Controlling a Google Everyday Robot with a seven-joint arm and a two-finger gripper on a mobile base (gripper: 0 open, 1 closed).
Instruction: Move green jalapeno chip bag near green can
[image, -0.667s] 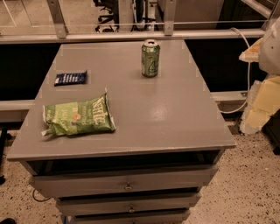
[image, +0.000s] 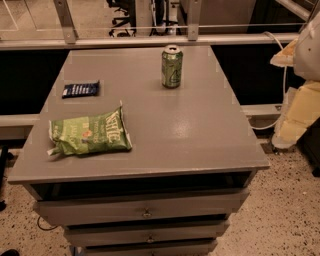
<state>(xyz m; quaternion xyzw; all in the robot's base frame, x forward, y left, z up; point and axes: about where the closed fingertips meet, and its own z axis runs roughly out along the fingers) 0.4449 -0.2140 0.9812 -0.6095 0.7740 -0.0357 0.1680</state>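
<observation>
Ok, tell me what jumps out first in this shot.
The green jalapeno chip bag lies flat at the front left of the table. The green can stands upright at the back, well apart from it. Pale robot arm parts show at the right edge; the open gripper is partly in view.

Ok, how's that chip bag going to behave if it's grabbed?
The chip bag looks puffy and crinkly, so it would probably be light and crumple under a pinch. Lying flat, it should slide rather than roll. The tool is partly in view, right of the table.
</observation>
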